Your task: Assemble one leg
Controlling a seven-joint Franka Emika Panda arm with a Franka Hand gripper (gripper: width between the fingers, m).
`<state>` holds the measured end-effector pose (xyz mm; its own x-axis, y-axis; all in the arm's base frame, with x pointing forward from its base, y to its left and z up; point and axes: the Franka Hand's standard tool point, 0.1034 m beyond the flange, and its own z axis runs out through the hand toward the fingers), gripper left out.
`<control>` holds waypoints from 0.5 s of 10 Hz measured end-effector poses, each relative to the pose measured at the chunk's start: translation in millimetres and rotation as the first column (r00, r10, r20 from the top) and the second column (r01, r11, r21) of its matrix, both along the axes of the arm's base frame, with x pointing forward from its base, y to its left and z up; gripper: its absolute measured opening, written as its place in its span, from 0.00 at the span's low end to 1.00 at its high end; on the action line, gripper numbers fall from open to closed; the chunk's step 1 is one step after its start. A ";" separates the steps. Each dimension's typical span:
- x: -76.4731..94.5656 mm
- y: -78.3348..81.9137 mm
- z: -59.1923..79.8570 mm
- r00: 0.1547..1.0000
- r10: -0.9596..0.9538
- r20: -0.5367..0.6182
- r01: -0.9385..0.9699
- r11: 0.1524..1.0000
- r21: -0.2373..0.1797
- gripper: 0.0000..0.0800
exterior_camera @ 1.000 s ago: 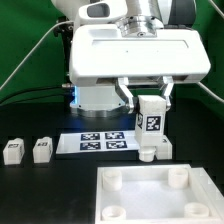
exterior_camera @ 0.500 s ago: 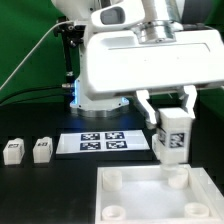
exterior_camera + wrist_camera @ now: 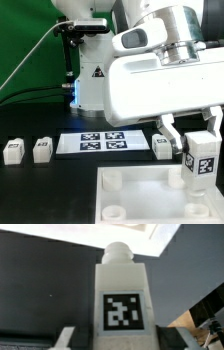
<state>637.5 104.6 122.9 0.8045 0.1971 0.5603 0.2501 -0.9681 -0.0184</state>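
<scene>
My gripper [image 3: 199, 140] is shut on a leg [image 3: 202, 162], a small white post with a black-and-white tag, held upright above the right side of the big white rimmed panel [image 3: 140, 200] with round corner sockets. In the wrist view the leg [image 3: 122, 297] fills the middle between my fingers [image 3: 66, 339], its rounded peg end pointing at the panel's corner [image 3: 90, 238]. Three more legs lie on the table: two at the exterior view's left [image 3: 13, 151] [image 3: 41, 150] and one beside the marker board [image 3: 162, 147].
The marker board [image 3: 105, 142] lies flat behind the panel. The arm's white base [image 3: 95, 85] stands behind it. A green backdrop and cables are at the exterior view's left.
My gripper has carried the leg toward the exterior view's right and nearer the camera, from above the marker board's edge to over the panel's right side. A leg beside the marker board now shows.
</scene>
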 end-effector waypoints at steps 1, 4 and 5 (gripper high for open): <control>-5.0 5.9 -5.0 1.000 0.009 -0.005 -0.009 1.000 -0.001 0.36; -13.1 9.2 -15.5 1.000 0.014 -0.006 -0.014 1.000 -0.002 0.36; -14.0 10.7 -17.6 1.000 0.017 -0.007 -0.017 1.000 -0.002 0.36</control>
